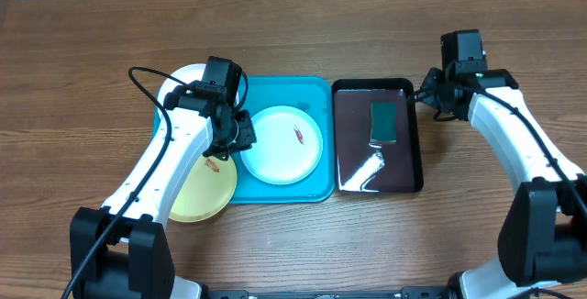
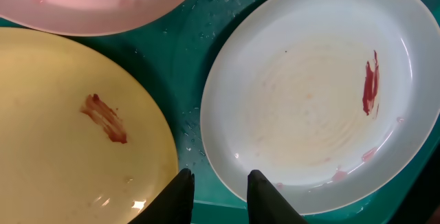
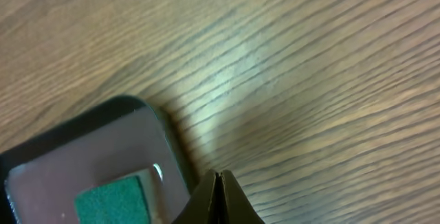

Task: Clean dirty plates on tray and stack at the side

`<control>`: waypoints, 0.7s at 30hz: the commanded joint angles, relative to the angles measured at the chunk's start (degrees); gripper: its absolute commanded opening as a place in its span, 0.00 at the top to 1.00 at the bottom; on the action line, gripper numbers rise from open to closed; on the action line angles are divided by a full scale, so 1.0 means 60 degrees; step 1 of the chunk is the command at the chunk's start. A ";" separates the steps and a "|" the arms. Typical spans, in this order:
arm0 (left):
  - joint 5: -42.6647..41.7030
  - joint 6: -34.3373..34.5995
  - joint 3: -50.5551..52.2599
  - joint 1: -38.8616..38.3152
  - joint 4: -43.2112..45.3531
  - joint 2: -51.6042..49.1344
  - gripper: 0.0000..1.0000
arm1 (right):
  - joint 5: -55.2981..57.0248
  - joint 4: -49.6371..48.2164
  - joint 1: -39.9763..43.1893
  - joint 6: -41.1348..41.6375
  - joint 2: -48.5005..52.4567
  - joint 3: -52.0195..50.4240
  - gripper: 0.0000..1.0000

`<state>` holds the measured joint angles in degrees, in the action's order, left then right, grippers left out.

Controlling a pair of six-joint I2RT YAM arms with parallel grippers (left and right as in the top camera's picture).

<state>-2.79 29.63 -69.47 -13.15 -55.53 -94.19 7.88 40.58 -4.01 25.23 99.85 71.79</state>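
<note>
Wood table (image 1: 293, 24) carries turquoise tray (image 1: 316, 94), black tray (image 1: 353, 127).

I work over a brown wood-grain worktop (image 1: 303, 24); soft light glares off it mid-frame in my right wrist view.

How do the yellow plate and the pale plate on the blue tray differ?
The yellow plate lies mostly on the tray, half under the left arm. The pale plate lies fully inside it, uncovered. Both are round, similar in size, and red-smeared.
</note>
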 commanded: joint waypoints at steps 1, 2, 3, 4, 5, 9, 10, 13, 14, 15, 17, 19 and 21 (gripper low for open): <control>0.0062 0.0029 -0.0015 -0.0066 0.0004 0.0091 0.72 | -0.0415 -0.0076 -0.0040 0.0087 0.0484 -0.0138 0.96; 0.0062 0.0029 -0.0015 -0.0066 0.0000 0.0091 0.72 | -0.0419 -0.0153 -0.0069 0.0087 0.0579 -0.0197 0.96; 0.0062 0.0029 -0.0015 -0.0066 0.0000 0.0091 0.71 | -0.0433 -0.0219 -0.0080 0.0087 0.0656 -0.0248 0.96; 0.0058 0.0029 -0.0015 -0.0066 0.0000 0.0091 0.71 | -0.0481 -0.0266 -0.0080 0.0084 0.0696 -0.0288 0.96; 0.0058 0.0029 -0.0015 -0.0066 0.0004 0.0091 0.71 | -0.0517 -0.0273 -0.0080 0.0087 0.0721 -0.0299 0.96; 0.0062 0.0025 -0.0015 -0.0066 -0.0004 0.0091 0.71 | -0.0688 -0.0266 -0.0076 0.0087 0.0721 -0.0299 0.96; 0.0062 0.0025 -0.0015 -0.0066 -0.0015 0.0091 0.71 | -0.0776 -0.0244 -0.0076 0.0087 0.0721 -0.0299 0.96; 0.0058 0.0033 -0.0015 -0.0066 0.0004 0.0091 0.71 | -0.1344 -0.0146 -0.0080 0.0087 0.0721 -0.0317 0.96; 0.0044 0.0033 -0.0015 -0.0066 0.0018 0.0091 0.71 | -0.1421 -0.0153 -0.0080 0.0087 0.0721 -0.0353 0.96; 0.0033 0.0036 -0.0015 -0.0066 0.0022 0.0091 0.71 | -0.1526 -0.0149 -0.0084 0.0087 0.0721 -0.0368 0.96; 0.0033 0.0069 -0.0015 -0.0066 0.0018 0.0091 0.71 | -0.1643 -0.0135 -0.0080 0.0087 0.0721 -0.0379 0.96; 0.0033 0.0066 -0.0015 -0.0066 0.0007 0.0091 0.71 | -0.1698 -0.0127 -0.0080 0.0084 0.0721 -0.0382 0.96; 0.0029 0.0069 -0.0015 -0.0066 0.0004 0.0091 0.71 | -0.1694 -0.0109 -0.0080 0.0084 0.0721 -0.0386 0.96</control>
<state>-2.79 29.63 -69.47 -13.15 -55.53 -94.19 -0.86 39.94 -4.23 25.45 104.18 70.04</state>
